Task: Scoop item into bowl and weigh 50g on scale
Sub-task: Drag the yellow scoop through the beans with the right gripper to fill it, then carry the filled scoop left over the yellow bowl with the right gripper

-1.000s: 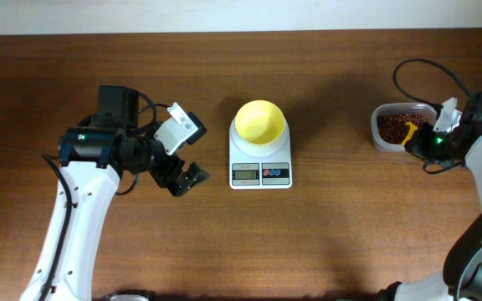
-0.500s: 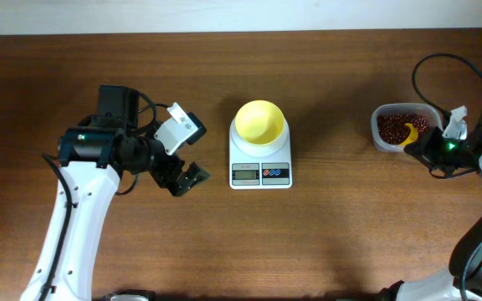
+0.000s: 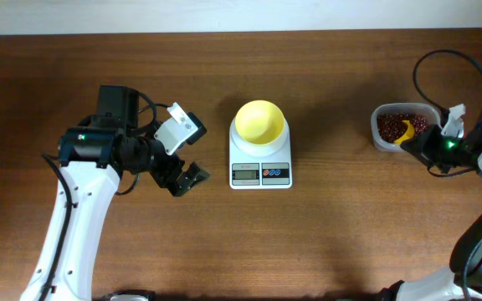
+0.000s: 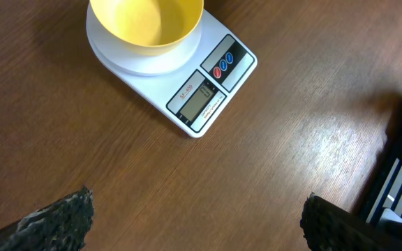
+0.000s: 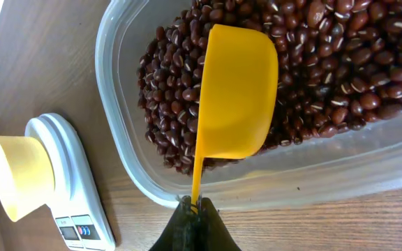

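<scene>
Right end effector [image 5: 195,203] clenches the scoop [image 5: 232,90] by its handle over beans [image 5: 340,63] in the tub [image 5: 117,104] at the bench [image 3: 350,234] right edge; tilting could spill them short of the mid-bench bowl [image 3: 260,121]; left end effector [image 3: 187,180] released.

bench [image 3: 325,242]: brown wood, grain running left to right, fills most of the overhead view
scale [image 3: 261,159]: white, flat on the bench at centre, display side near
tub [image 3: 376,130]: clear plastic, on the bench at right, well apart from the scale
</scene>
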